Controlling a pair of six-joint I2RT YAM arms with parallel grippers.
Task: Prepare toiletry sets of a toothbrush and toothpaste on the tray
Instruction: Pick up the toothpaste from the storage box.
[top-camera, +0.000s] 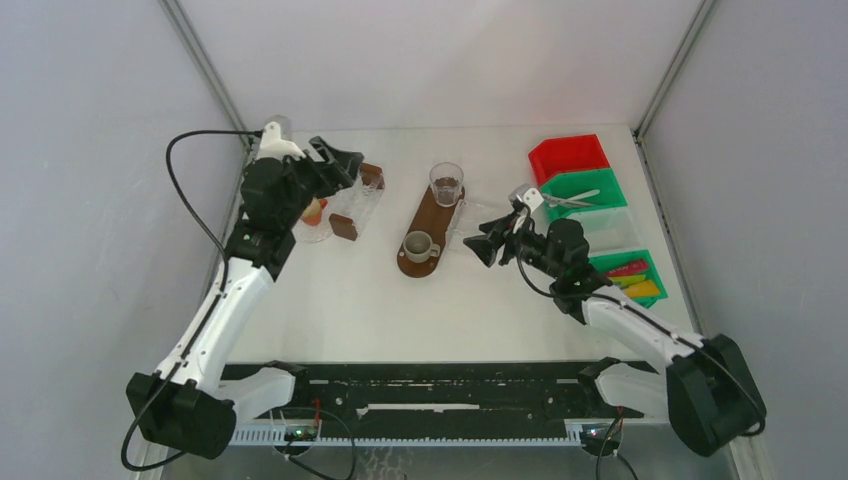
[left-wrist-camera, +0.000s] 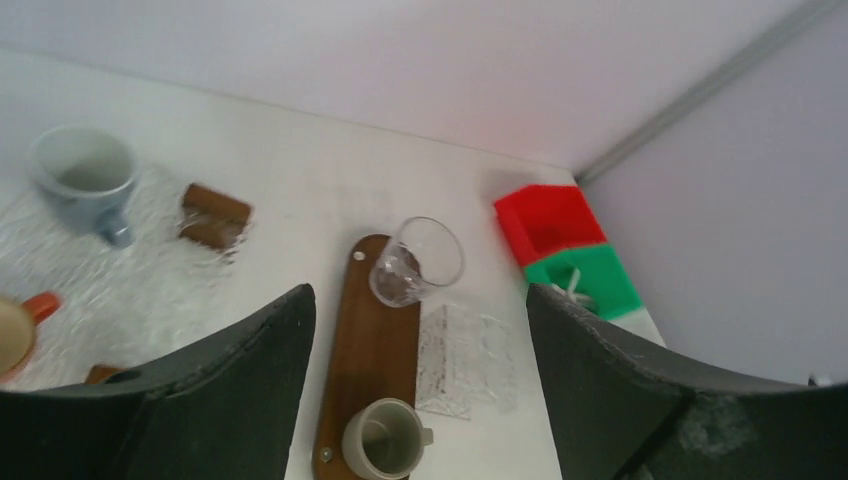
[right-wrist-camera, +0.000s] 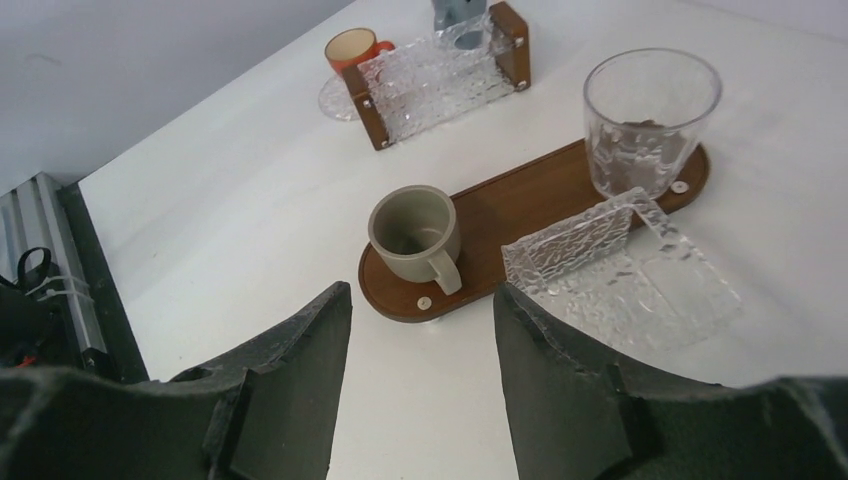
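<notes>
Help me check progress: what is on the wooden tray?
A grey mug at one end, a clear glass at the other; no toiletries. The tray under both is not covered.

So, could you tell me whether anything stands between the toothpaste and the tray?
The right arm and its gripper lie between the toothpaste and the tray, and a clear plastic stand sits at the tray's right edge. Nothing else shows.
</notes>
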